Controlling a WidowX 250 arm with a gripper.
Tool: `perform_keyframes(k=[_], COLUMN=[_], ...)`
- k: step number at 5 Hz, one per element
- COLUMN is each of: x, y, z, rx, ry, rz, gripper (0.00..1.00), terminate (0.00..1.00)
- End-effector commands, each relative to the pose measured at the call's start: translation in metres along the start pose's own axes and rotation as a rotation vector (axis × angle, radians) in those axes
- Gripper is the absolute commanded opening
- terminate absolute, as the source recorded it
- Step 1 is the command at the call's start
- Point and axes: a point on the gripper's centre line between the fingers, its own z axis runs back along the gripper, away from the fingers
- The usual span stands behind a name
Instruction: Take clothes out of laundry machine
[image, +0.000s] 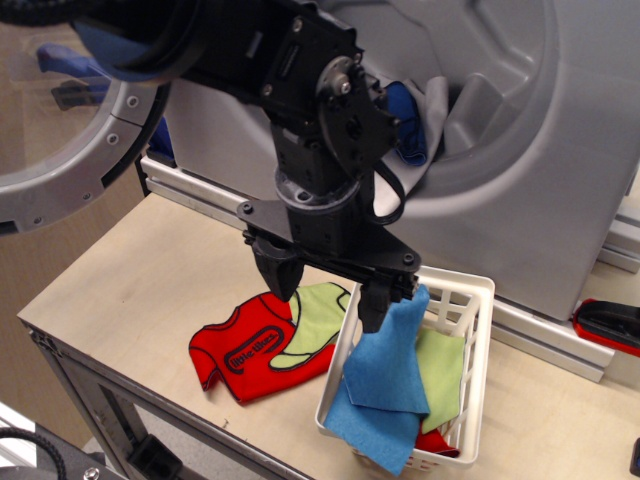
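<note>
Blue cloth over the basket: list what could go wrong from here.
1. The blue cloth drapes over the near rim of the white basket; it may slide out onto the table.
2. It touches one finger of the tool and may get snagged there.
3. More clothes hang at the lip of the laundry machine and could drop unaided.
</note>
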Motion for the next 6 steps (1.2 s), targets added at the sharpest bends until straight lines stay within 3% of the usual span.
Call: perform_keyframes(k=[1, 2, 3, 4, 5, 6], x=[0.0, 0.023, 0.047, 0.07, 0.096, 0.113], y=[0.0, -0.008, -0.015, -0.008, 0.009, 0.026], z=[0.0, 0.017, 0.018, 0.011, 0.011, 0.017], rx=[0.0, 0.041, 0.07, 0.082, 0.143, 0.194], ry=[0.0, 0.046, 0.052, 0.02, -0.066, -0.192], rz=[0.0, -0.036, -0.113, -0.142, -0.141, -0.096], gripper=[1.0, 1.0, 1.0, 1.0, 1.0, 1.0], terminate=[0.0, 0.0, 0.0, 0.0, 0.0, 0.0])
